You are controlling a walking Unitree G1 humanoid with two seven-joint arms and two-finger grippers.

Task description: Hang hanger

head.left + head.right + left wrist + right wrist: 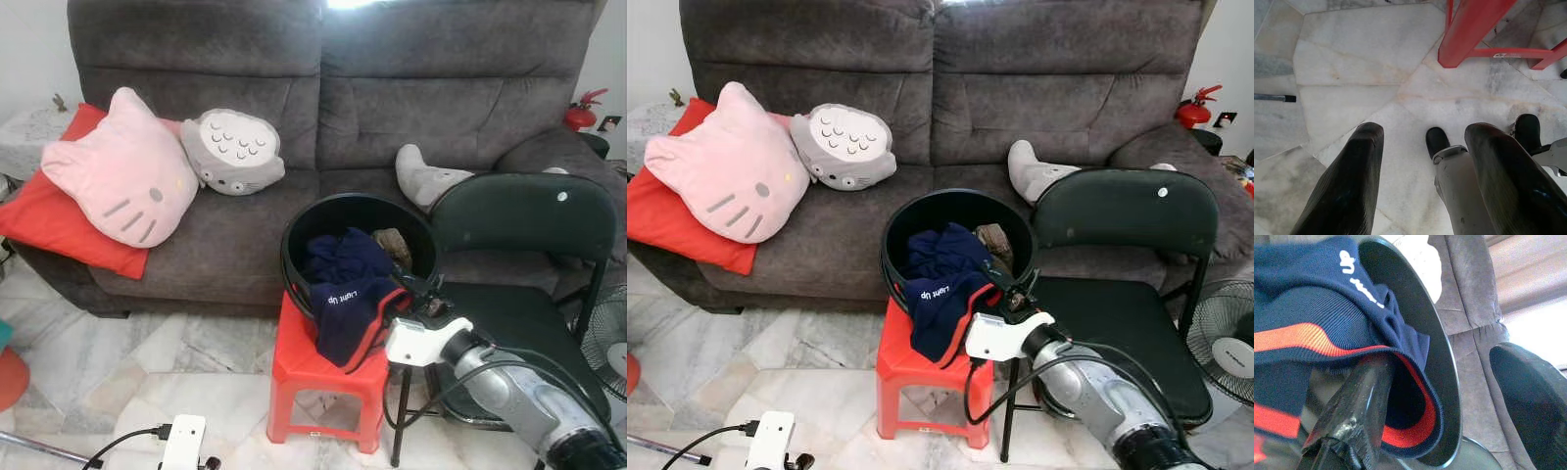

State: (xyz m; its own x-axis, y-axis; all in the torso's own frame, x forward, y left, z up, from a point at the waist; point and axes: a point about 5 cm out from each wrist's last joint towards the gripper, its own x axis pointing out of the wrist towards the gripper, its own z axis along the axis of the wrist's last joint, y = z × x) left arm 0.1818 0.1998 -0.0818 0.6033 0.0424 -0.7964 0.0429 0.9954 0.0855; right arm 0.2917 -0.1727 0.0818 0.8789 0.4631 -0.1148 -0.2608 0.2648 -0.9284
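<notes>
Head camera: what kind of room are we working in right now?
Most likely a home living room: a grey sofa with a pink cat cushion, a marble-tiled floor, and a black laundry basket of clothes on a red stool.

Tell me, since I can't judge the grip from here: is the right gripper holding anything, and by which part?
Nothing clearly held: the right gripper is open around the navy garment's red-trimmed hem at the black bucket's rim.

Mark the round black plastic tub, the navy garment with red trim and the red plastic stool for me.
Round black plastic tub [338, 206]: left eye view, far rim.
Navy garment with red trim [345, 313]: left eye view, part draped over the tub's front.
Red plastic stool [294, 362]: left eye view, seat's front edge.
</notes>
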